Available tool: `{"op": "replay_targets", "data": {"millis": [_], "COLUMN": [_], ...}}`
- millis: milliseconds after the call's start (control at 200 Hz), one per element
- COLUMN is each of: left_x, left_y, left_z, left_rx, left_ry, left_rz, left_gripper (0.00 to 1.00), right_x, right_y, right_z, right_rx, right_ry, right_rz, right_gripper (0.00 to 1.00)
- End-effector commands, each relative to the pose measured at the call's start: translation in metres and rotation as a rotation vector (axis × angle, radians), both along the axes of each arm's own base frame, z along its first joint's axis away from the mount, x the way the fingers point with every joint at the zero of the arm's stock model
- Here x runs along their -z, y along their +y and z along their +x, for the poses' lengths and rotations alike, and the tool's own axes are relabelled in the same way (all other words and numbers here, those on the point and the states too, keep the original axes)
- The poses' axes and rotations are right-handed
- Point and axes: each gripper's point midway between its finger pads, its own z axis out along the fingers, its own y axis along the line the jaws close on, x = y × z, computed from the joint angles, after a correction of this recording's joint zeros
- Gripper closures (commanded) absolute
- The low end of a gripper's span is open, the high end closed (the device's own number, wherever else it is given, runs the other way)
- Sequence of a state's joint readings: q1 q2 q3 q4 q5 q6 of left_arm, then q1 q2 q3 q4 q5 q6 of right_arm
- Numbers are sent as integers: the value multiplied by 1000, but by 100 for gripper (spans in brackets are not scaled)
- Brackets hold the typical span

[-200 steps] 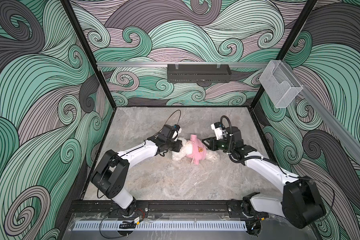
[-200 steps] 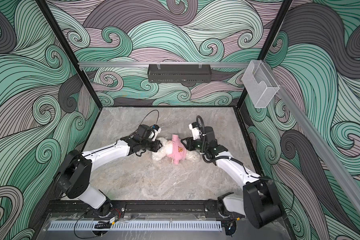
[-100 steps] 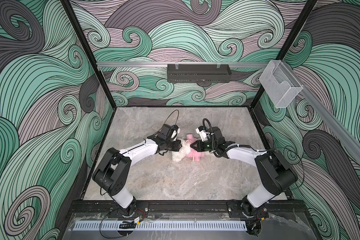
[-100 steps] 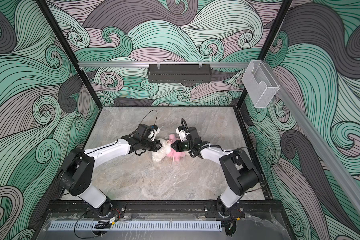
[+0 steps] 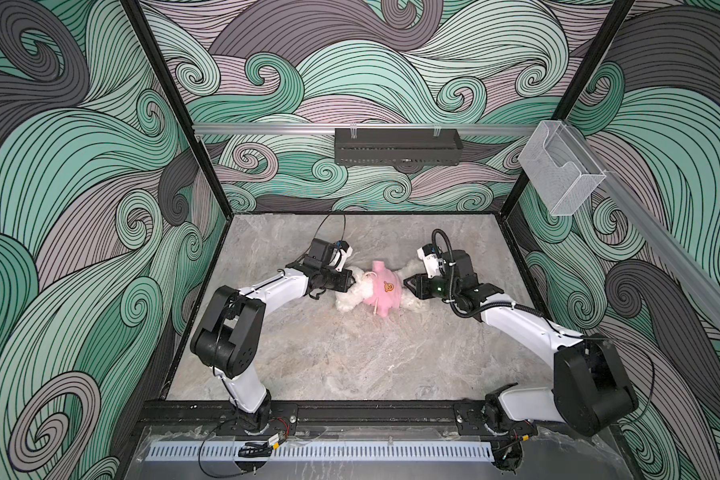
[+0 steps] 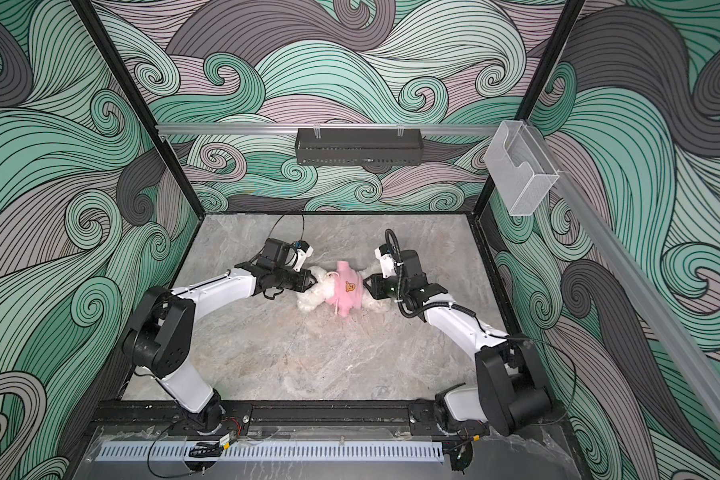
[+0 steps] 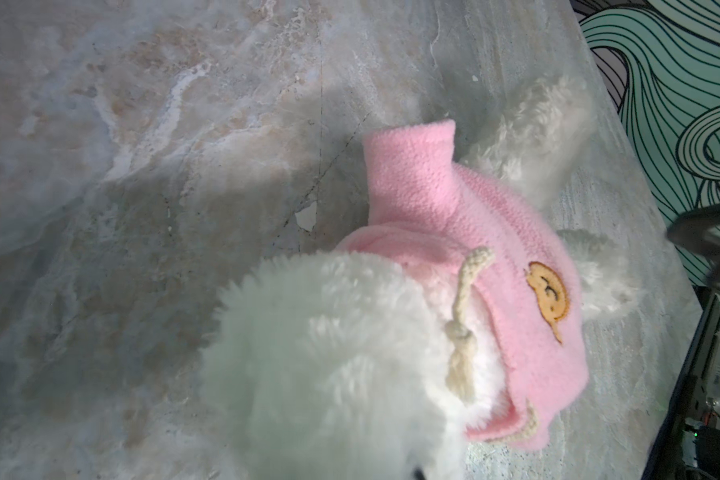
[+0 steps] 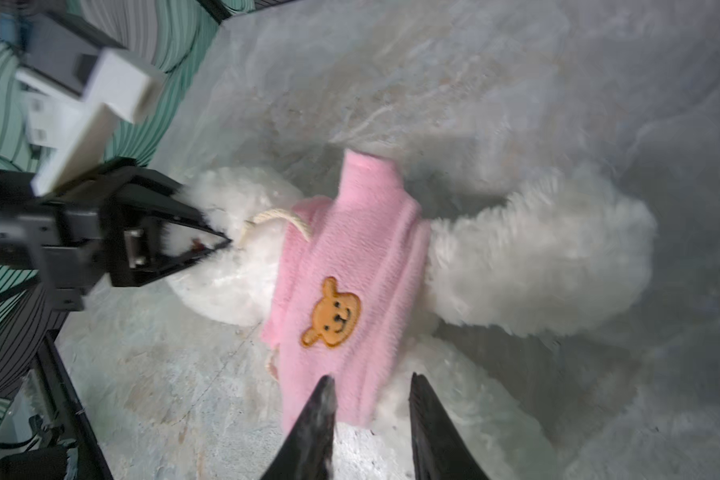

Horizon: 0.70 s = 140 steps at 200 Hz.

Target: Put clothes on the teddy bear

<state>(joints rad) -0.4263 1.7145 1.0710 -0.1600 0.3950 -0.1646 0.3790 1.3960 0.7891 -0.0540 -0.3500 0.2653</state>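
teddy bear (image 5: 350,297): 1, lying mid-bench (image 5: 350,357)
pink shirt (image 5: 385,291): 1, on its torso
left gripper (image 5: 351,282): 1, pinching head fur
right gripper (image 5: 408,286): 1, jaws apart at shirt hem

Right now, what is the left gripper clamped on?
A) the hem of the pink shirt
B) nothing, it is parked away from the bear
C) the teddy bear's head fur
C: in the right wrist view the left gripper has its jaws closed on white fur at the head end of the teddy bear, short of the pink shirt.
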Motion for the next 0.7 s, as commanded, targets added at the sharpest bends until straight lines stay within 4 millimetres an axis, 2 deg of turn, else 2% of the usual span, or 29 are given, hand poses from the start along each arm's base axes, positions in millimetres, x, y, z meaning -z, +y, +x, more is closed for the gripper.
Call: {"op": "replay_targets", "data": {"millis": [0,110,220,300,360,395,525,575,630,695], "left_x": [-16,-21,-26,-41,-54,-60,-74,-69,-62,-55], "left_y": [-7,4,32,60,83,93,112,114,113,112], "left_z": [19,48,86,107,113,111,88,73,57,40], "left_rx": [41,-38,-221,-373,-482,-529,-594,-594,-591,-586], "left_ry": [-60,-91,-97,-120,-163,-189,-222,-193,-159,-119], "left_rz": [-20,15,137,237,301,321,323,304,268,230], "left_gripper": [78,60,46,33,11,2,1,2,2,1], "right_x": [53,63,58,36,15,3,-21,-27,-33,-35], "right_y": [-13,0,36,65,72,73,62,61,60,56], "right_z": [-16,-27,-47,-54,-54,-54,-47,-42,-29,-6], "right_rx": [13,3,-73,-152,-190,-216,-276,-306,-323,-276], "right_ry": [151,190,207,183,134,88,-110,-191,-305,-368], "right_rz": [-83,1,136,265,331,335,142,51,-63,-141], "right_gripper": [75,84,84,82,80,78,72,67,62,60]}}
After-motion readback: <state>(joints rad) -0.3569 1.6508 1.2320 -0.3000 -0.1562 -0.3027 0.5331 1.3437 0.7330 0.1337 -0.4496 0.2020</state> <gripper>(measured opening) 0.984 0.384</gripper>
